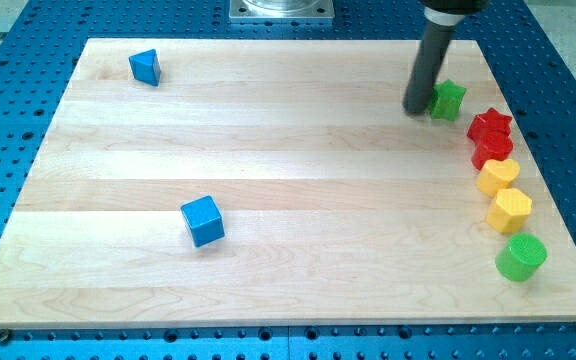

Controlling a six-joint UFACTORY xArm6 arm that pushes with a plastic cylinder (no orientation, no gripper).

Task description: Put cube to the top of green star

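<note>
A blue cube (203, 221) lies on the wooden board at the lower left of centre. A green star (448, 100) lies near the upper right edge of the board. My tip (416, 109) is at the end of the dark rod, just to the left of the green star and touching or nearly touching it. The cube is far from the tip, down and to the view's left.
A blue triangular block (145, 66) lies at the upper left. Down the right edge lie a red star (489, 125), a red block (494, 150), two yellow blocks (498, 177) (509, 210) and a green cylinder (521, 257). The board (288, 280) rests on a blue perforated table.
</note>
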